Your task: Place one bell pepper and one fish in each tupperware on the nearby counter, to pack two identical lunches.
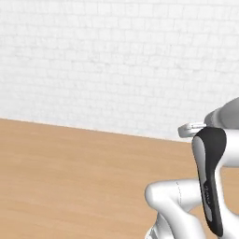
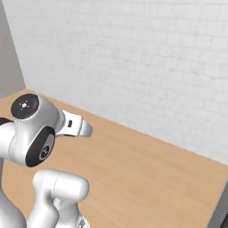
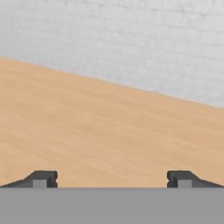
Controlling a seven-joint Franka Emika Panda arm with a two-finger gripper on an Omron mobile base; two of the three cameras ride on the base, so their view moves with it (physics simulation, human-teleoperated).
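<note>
- Nearest to us is the white arm (image 1: 173, 200). It rises from the lower right of the left base view, with a dark strip running down one upright link and a rounded white elbow below it.
- In the right base view the same arm (image 2: 33, 133) stands at the lower left. A round joint cap faces up and a dark oval panel sits on the side of the link under it.
- From that joint a short white hand piece (image 2: 78, 126) reaches out towards the wall, level with the floor's far part.
- The tool (image 3: 112, 181) shows in the hand view as two small dark fingertips (image 3: 43, 178), one at each side of the bottom. They stand wide apart with nothing between them but bare boards.
- Beyond the tool lies the wood-coloured floor (image 1: 70, 177), a plain light-brown surface with faint grain. It runs from the robot up to the foot of the wall in all three views.
- Farther still stands a white brick wall (image 1: 116, 60), which takes up the upper part of both base views and the top of the hand view.
- At the far left of the right base view a plain grey wall (image 2: 9, 53) meets the brick one in a corner.
- At the lower right edge of that view a dark grey strip (image 2: 221, 207) cuts in; it is too little to name.
- Where the tupperware and the worktop are, we cannot tell.
</note>
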